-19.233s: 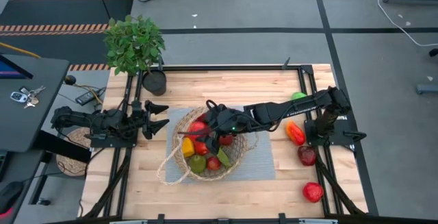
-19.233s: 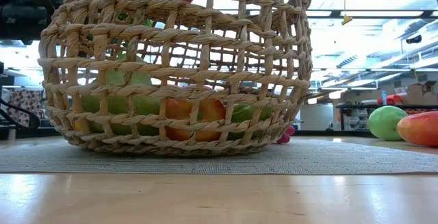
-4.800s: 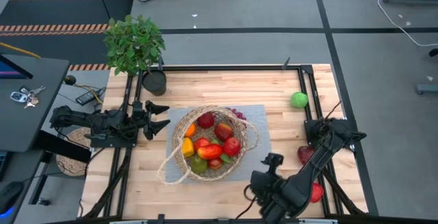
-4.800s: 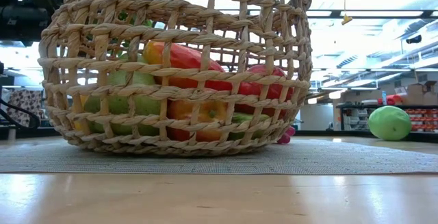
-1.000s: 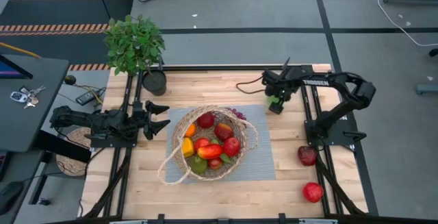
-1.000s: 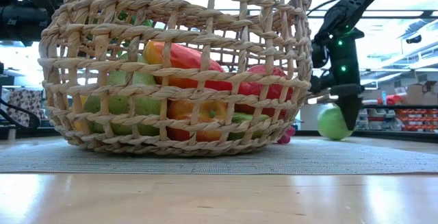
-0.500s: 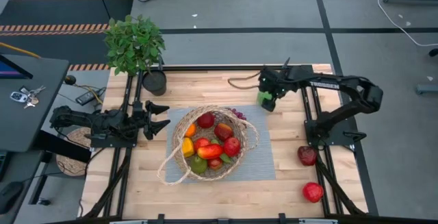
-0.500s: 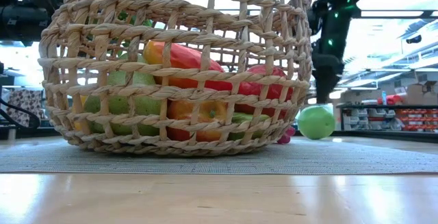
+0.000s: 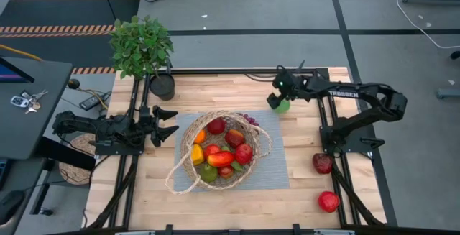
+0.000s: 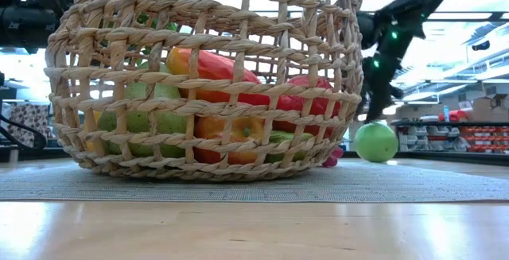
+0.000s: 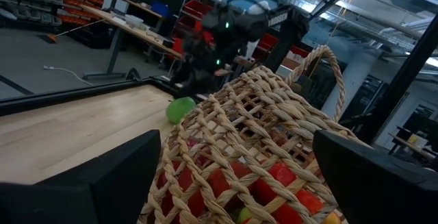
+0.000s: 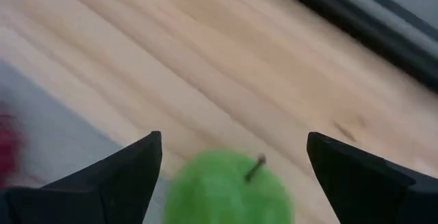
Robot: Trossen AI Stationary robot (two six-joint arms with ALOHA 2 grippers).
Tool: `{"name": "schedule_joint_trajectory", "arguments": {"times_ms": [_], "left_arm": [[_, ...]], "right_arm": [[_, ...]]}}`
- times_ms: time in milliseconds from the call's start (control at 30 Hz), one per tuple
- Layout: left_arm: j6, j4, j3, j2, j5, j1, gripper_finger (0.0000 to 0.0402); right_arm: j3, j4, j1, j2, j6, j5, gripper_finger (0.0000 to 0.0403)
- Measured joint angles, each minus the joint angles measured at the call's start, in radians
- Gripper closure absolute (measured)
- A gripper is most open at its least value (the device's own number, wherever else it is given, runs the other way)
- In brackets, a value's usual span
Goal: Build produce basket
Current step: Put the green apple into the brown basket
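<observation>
The wicker basket stands on a grey mat mid-table, filled with produce: red apples, peppers, an orange and green fruit. A green apple rests with its underside on the bare wood behind the mat's far right corner. My right gripper hangs open just above it, slanting down; in the right wrist view the apple lies between its spread fingers, with a narrow gap on each side. My left gripper waits open at the basket's left side.
Two red apples lie by the right arm's base. Purple grapes sit behind the basket. A potted plant in a black pot stands at the far left corner. Black frame rails edge the table.
My right gripper has gone from the basket toward the table's right and far side, come down and tipped from pointing straight down to a slant. Its fingers, which stood at the basket, now end above the green apple. The apple has shifted left along the table and stays on the wood.
</observation>
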Motion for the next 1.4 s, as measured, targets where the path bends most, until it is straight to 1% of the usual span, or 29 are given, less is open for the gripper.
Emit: {"name": "schedule_joint_trajectory", "arguments": {"times_ms": [233, 400, 600, 900, 1033, 1133, 1267, 1400], "left_arm": [[0.000, 0.000, 0.000, 0.000, 0.000, 0.000, 0.0012], [0.000, 0.000, 0.000, 0.000, 0.000, 0.000, 0.0012], [0.000, 0.000, 0.000, 0.000, 0.000, 0.000, 0.0012], [0.000, 0.000, 0.000, 0.000, 0.000, 0.000, 0.0012], [0.000, 0.000, 0.000, 0.000, 0.000, 0.000, 0.0012], [0.000, 0.000, 0.000, 0.000, 0.000, 0.000, 0.0012], [0.000, 0.000, 0.000, 0.000, 0.000, 0.000, 0.0012], [0.000, 0.000, 0.000, 0.000, 0.000, 0.000, 0.0012]], "right_arm": [[-0.159, 0.076, 0.019, -0.003, 0.120, 0.103, 0.0034], [-0.213, 0.108, 0.034, -0.003, 0.157, 0.115, 0.0034], [-0.235, 0.106, 0.048, -0.003, 0.173, 0.114, 0.0036], [-0.235, 0.107, 0.058, -0.003, 0.174, 0.106, 0.0071], [-0.234, 0.126, 0.058, -0.004, 0.171, 0.096, 0.0075], [-0.208, 0.116, 0.060, -0.015, 0.154, 0.065, 0.0077], [-0.146, 0.110, 0.088, -0.069, 0.144, 0.035, 0.0077], [-0.053, 0.146, 0.155, -0.166, 0.126, 0.031, 0.0078]]}}
